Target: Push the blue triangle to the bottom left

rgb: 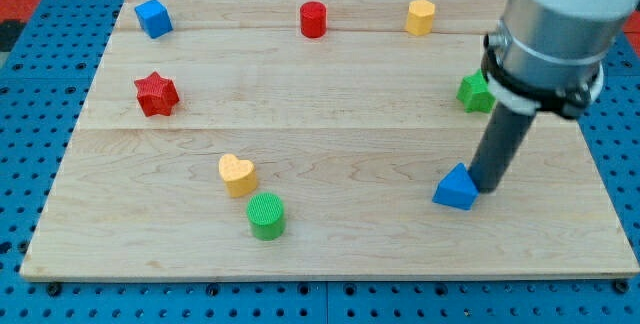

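My tip, a plain rod with no jaws to open or close, touches the blue triangle on its view-right side. Well off to the view's left of my tip sit the green cylinder and yellow heart, toward the board's bottom left. A green block sits just above, half hidden by the arm

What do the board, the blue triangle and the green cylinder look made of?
Board: light wood planks, matte, with visible grain and seams. Blue triangle, with my tip at its right edge: probably plastic, matte. Green cylinder: likely 3D-printed plastic, since fine ridges line its top.
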### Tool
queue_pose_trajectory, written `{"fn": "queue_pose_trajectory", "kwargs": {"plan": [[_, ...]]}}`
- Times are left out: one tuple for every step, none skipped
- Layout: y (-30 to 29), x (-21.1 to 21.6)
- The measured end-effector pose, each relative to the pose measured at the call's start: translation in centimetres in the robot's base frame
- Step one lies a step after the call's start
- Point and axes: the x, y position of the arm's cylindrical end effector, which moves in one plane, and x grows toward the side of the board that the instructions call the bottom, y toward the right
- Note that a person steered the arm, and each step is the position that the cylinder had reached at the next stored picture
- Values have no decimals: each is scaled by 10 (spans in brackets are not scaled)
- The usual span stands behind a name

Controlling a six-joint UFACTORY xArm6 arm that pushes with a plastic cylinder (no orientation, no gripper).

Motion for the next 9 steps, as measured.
{"fn": "queue_pose_trajectory", "kwargs": {"plan": [[-104,-3],[-164,-14],[-127,13],[-126,60],[-150,43],[-158,-10],[-168,-49],[-161,-47],[-133,-28]]}}
